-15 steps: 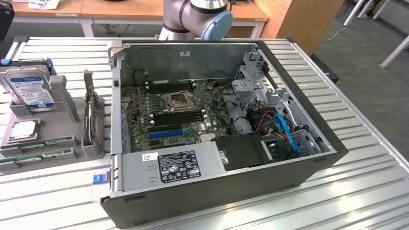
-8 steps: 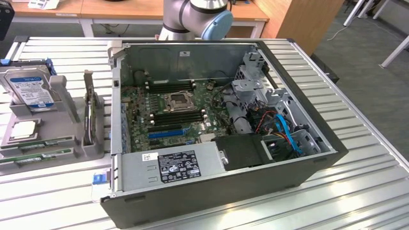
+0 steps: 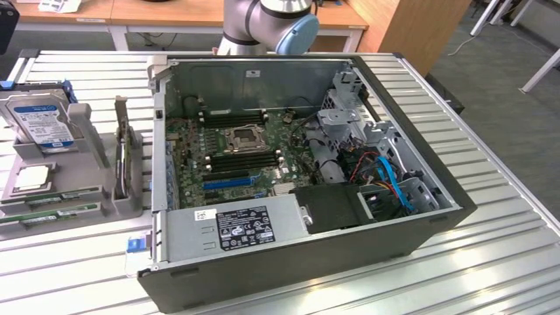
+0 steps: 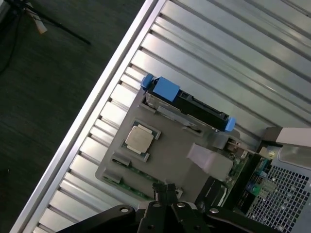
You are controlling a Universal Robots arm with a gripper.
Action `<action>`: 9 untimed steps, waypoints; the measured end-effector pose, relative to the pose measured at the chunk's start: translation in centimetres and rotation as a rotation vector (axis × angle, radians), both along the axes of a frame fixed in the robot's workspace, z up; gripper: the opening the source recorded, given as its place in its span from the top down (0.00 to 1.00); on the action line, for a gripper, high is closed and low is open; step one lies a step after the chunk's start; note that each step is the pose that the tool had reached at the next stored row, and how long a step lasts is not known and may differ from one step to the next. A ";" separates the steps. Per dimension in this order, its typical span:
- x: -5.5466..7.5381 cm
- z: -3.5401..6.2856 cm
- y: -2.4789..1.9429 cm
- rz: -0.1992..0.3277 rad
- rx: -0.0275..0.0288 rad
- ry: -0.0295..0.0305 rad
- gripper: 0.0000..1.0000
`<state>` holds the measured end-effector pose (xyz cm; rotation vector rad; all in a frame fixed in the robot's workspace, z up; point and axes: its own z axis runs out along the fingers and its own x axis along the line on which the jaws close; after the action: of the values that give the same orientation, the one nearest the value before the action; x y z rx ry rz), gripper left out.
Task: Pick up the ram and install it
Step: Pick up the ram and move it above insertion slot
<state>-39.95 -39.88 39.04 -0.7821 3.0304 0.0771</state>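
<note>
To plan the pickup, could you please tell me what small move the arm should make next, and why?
Probably open the gripper: it is shut and empty over the grey holder, and the ram lies there ungrasped.

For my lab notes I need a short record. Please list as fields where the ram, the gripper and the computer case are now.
gripper: shut, holding nothing, above the grey holder tray
ram: two green sticks standing on edge in the tray, not picked up
CPU: flat in the tray, near the ram
hard drive: propped up in the tray, blue label showing
computer case: open, on the slatted table, to the exterior view's right of the tray
motherboard: inside the case
</note>
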 end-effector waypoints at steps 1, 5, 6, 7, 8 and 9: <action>0.0 0.00 0.00 0.012 0.0000 0.0000 0.90; 0.0 0.00 0.00 0.059 0.0000 0.0000 0.90; 0.0 0.00 0.00 0.071 0.0000 0.0000 0.90; 0.0 0.00 0.00 0.083 0.0001 0.0000 0.90; 0.0 0.00 0.00 0.097 0.0000 0.0000 0.90; 0.0 0.00 0.00 0.109 0.0001 0.0000 0.90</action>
<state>-39.95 -39.88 39.03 -0.9464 2.9860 0.0781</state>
